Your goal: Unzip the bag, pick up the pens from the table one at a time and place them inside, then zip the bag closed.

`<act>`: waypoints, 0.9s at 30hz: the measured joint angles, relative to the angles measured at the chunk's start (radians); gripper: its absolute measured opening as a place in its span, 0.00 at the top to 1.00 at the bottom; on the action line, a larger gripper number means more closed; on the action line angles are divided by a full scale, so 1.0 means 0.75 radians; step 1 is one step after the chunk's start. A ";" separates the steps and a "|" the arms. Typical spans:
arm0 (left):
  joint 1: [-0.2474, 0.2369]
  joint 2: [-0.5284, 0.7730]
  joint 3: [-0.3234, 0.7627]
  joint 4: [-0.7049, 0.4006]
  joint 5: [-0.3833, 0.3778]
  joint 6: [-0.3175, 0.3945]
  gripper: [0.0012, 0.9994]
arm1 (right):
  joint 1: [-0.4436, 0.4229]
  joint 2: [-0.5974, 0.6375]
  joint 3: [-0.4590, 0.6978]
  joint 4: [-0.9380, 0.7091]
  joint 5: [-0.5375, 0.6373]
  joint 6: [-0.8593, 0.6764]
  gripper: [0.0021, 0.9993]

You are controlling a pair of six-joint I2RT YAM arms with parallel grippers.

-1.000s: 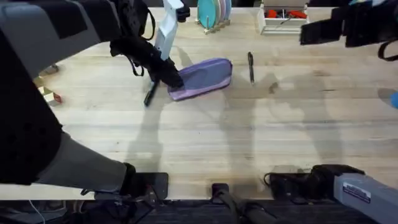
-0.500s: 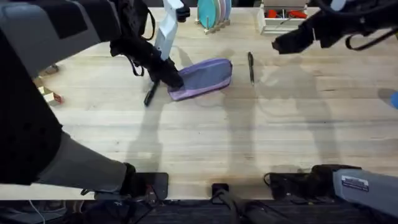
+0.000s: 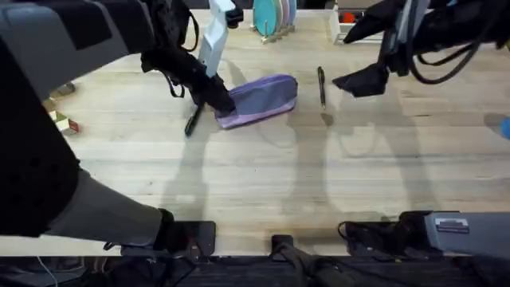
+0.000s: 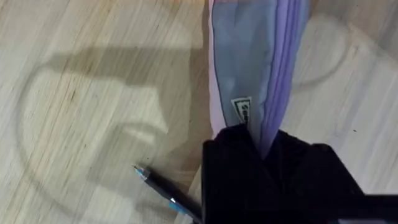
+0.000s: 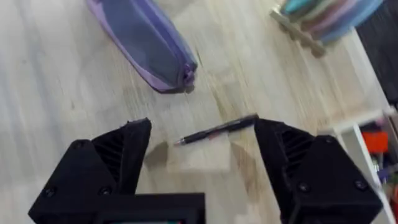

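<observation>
Risk: right gripper [image 5: 202, 155], jaws wide above pen [image 5: 216, 131] at frame centre, may nudge it rolling. Left gripper [image 4: 264, 149] pinches bag [image 3: 259, 99] end; grip could slip.

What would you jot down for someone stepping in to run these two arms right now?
Left gripper: fingers shut on the near-left end of the soft lavender fabric bag.
Right gripper: fingers open, poised above one slim black pen lying on the pale wood table right of the bag.
The other black pen lies left of the bag.
Done: no pen is bagged yet; whether the zipper is open is unclear.
Left: bag both pens, zip shut.
</observation>
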 joint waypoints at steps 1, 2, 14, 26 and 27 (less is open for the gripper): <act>0.000 0.000 0.000 -0.001 0.000 0.000 0.96 | 0.000 0.026 0.000 0.007 -0.011 -0.036 0.00; 0.000 0.000 0.000 0.000 0.000 0.000 0.96 | 0.000 0.052 0.000 0.012 -0.022 -0.064 0.00; 0.000 0.000 0.000 0.000 0.000 -0.001 0.96 | 0.045 0.156 0.000 0.136 -0.058 -0.171 0.00; 0.000 0.000 0.000 0.000 0.000 0.000 0.96 | 0.091 0.186 0.002 0.164 -0.062 -0.184 0.00; 0.000 0.000 0.000 0.000 0.000 0.000 0.96 | 0.091 0.201 0.003 0.167 -0.062 -0.185 0.00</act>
